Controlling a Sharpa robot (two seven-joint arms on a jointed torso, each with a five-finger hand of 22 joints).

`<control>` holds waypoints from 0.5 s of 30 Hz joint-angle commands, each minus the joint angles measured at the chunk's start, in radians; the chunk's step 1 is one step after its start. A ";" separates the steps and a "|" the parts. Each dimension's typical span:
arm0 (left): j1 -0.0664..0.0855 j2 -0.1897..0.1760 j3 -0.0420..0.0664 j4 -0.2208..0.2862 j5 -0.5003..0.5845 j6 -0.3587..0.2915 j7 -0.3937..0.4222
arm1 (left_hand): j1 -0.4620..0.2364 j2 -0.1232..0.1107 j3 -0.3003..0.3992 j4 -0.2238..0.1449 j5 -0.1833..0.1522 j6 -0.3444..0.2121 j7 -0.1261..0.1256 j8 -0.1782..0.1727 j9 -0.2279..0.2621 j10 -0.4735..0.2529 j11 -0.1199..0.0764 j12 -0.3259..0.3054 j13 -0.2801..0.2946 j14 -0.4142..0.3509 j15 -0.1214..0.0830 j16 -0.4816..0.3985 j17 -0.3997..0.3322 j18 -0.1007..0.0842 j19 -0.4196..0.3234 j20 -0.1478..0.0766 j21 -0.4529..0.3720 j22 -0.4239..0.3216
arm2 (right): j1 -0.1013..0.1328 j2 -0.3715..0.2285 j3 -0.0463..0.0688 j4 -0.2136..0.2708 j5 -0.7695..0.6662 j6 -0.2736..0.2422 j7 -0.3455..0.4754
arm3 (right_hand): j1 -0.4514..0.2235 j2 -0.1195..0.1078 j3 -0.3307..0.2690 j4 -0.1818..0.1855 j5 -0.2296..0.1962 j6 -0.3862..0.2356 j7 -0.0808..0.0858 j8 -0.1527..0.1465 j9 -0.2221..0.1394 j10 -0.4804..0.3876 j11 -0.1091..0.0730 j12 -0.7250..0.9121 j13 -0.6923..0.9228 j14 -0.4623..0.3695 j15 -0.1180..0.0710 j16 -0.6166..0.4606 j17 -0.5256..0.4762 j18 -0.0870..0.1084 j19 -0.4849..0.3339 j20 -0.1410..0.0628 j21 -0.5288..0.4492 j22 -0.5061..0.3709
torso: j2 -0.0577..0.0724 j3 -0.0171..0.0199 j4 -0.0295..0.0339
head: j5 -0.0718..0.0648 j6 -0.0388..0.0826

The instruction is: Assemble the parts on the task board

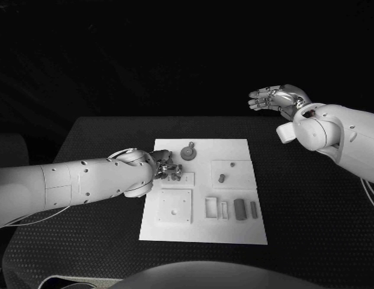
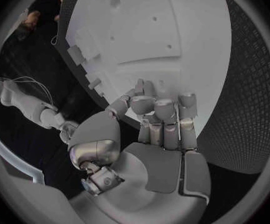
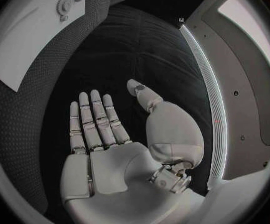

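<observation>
**A:** Head view first. Where does the task board lie, and where are the robot hands?

**B:** The white task board lies flat in the middle of the black table. The left robot hand reaches in over the board's left edge, about halfway up its length. The right robot hand is raised beyond the table's far right corner, well apart from the board.

**A:** What do the parts show?

**B:** A round part with a stem sits near the board's far end, just beside the left robot hand. Two small pegs sit on a pale rectangular plate at the board's right side. Two dark bars lie side by side near the board's right edge, next to a pale rectangular frame. A large square plate occupies the near left area.

**A:** State of the left robot hand?

**B:** In the left wrist view its fingers are curled down with the tips on the board surface. Whether a part is pinched beneath them cannot be told; the fingertips hide that spot.

**A:** And the right?

**B:** In the right wrist view the right robot hand's fingers are straight and spread, the palm bare, grasping nothing. It hangs out past the table's edge, with the board's corner off to one side.
</observation>
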 commanded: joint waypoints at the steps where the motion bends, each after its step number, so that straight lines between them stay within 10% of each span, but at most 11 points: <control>1: -0.007 0.007 -0.004 0.009 -0.018 0.024 0.014 | 0.030 0.022 0.005 0.001 -0.005 0.089 -0.048 0.004 -0.001 -0.043 -0.039 0.004 -0.002 -0.001 -0.008 0.003 -0.002 0.019 0.007 -0.123 0.007 0.016 | 0.000 0.000 0.001 0.002 0.000 0.019 0.009 | -0.012 -0.002 0.000 0.005 0.004 0.001 0.015 0.003 -0.002 0.005 -0.001 -0.006 0.001 -0.003 0.003 -0.007 -0.002 -0.011 -0.008 0.000 -0.005 0.002 | 0.000 0.0004 -0.0007 | 0.000 0.000; 15: -0.008 0.006 -0.004 0.009 -0.005 0.024 0.016 | 0.054 -0.049 -0.010 0.030 -0.080 0.088 -0.046 0.005 -0.005 -0.042 -0.036 0.004 -0.010 -0.002 -0.010 0.002 -0.013 0.019 0.009 -0.123 0.002 0.014 | 0.000 -0.001 0.001 0.002 0.000 0.020 0.008 | -0.013 -0.003 0.000 0.005 0.006 0.001 0.016 0.003 -0.002 0.006 0.000 -0.008 0.001 -0.004 0.004 -0.007 -0.002 -0.011 -0.009 -0.001 -0.006 0.003 | 0.000 0.0004 -0.0001 | -0.001 0.000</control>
